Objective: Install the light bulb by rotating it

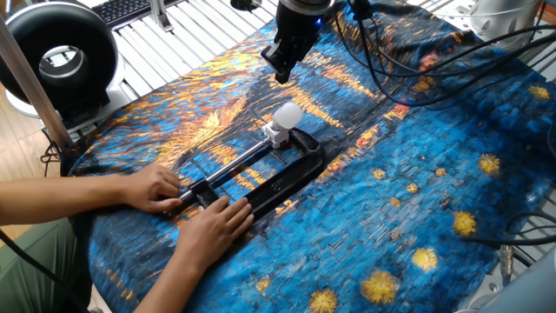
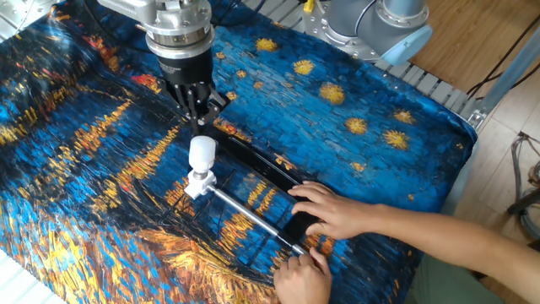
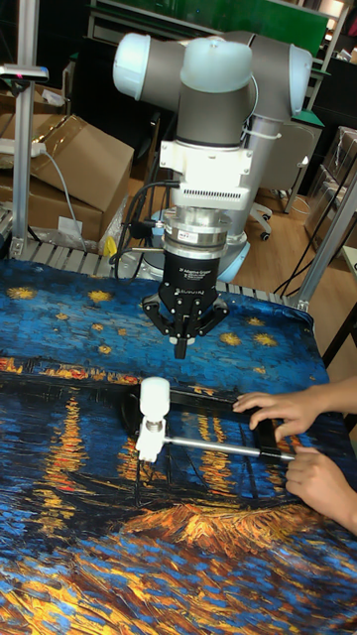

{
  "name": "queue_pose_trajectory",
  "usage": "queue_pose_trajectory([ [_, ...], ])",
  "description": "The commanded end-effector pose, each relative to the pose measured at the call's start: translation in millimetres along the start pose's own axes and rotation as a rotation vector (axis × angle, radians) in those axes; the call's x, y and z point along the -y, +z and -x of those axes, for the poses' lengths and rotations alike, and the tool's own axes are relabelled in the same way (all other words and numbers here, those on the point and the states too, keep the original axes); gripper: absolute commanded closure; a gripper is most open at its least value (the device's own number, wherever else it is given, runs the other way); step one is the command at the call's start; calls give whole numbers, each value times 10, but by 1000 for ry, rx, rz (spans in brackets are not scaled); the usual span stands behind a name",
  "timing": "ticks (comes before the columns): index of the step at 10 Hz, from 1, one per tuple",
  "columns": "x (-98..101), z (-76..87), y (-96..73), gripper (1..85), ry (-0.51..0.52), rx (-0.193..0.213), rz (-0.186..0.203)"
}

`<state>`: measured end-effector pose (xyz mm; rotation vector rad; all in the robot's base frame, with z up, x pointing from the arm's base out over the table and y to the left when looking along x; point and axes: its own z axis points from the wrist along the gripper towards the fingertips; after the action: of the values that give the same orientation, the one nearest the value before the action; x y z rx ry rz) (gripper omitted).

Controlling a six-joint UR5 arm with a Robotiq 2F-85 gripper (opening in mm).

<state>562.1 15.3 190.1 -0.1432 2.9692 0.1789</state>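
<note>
The light bulb (image 1: 287,114) is small, round and frosted white. It stands upright on a white square socket block (image 1: 275,134) at the end of a black clamp (image 1: 291,171). My gripper (image 1: 281,75) hangs above and behind the bulb, apart from it, with its fingers shut together on nothing. In the other fixed view the light bulb (image 2: 202,151) sits just below the gripper (image 2: 196,120). In the tall fixed view the gripper (image 3: 180,348) points down, up and to the right of the light bulb (image 3: 154,393).
A person's two hands (image 1: 159,188) (image 1: 216,223) hold the clamp's steel rod (image 1: 234,161) and bar at the near end. A blue and orange painted cloth (image 1: 417,174) covers the table. Black cables (image 1: 408,78) trail at the back right. A round black lamp (image 1: 56,56) stands at the left.
</note>
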Motion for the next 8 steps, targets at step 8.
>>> queue_pose_trajectory([
  [8,22,171,-21,790,-88,66,-9],
])
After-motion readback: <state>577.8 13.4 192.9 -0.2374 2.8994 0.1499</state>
